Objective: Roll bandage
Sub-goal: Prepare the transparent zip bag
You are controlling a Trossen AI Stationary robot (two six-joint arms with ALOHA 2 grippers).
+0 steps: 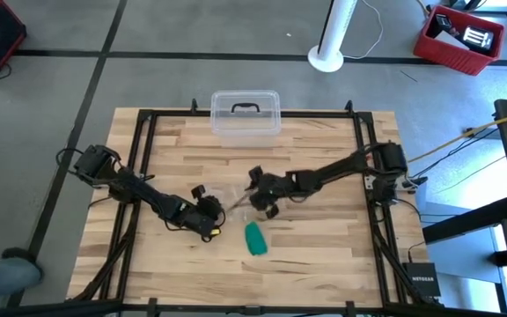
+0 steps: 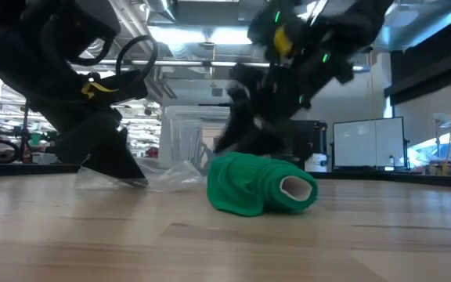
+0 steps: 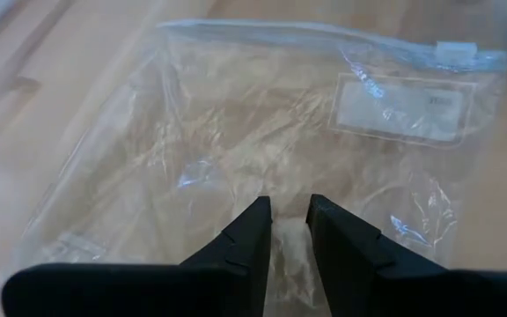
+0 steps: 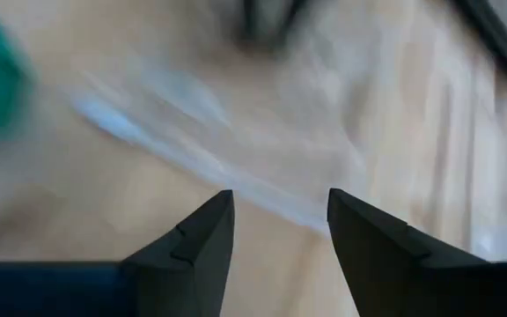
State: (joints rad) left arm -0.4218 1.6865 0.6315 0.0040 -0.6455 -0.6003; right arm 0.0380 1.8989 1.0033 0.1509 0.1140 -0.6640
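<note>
The wooden table point(image 1: 324, 264) is filling the middle of the high view, with a clear lidded plastic box point(image 1: 246, 115) sitting at its upper edge, centre. Both dark arms are reaching inward toward the middle of the frame. The left gripper point(image 1: 208, 220) is sitting low, left of centre, and its wrist view shows its narrowly parted fingers pinching the edge of a crinkled clear zip bag point(image 3: 262, 141) that is lying flat on the wood. The right gripper point(image 1: 262, 204) is hovering just right of centre over the far end of that same bag; its fingers point(image 4: 202, 236) are standing apart with only blurred plastic and wood showing between them, so it appears spread and gripping nothing, though the blur is leaving that a little uncertain. The bandage point(image 1: 254, 239) is lying below centre in the high view as a compact teal-green roll, just beside the bag and near both grippers but touched by neither; the low view shows it resting on its side with its pale hollow core facing right. Judging from this, the rolling itself is looking finished and the work is now turning to the bag. The next move is probably calling for the right gripper to catch the bag's mouth while the left is anchoring the other end, opening it wide enough to take the roll.
</note>
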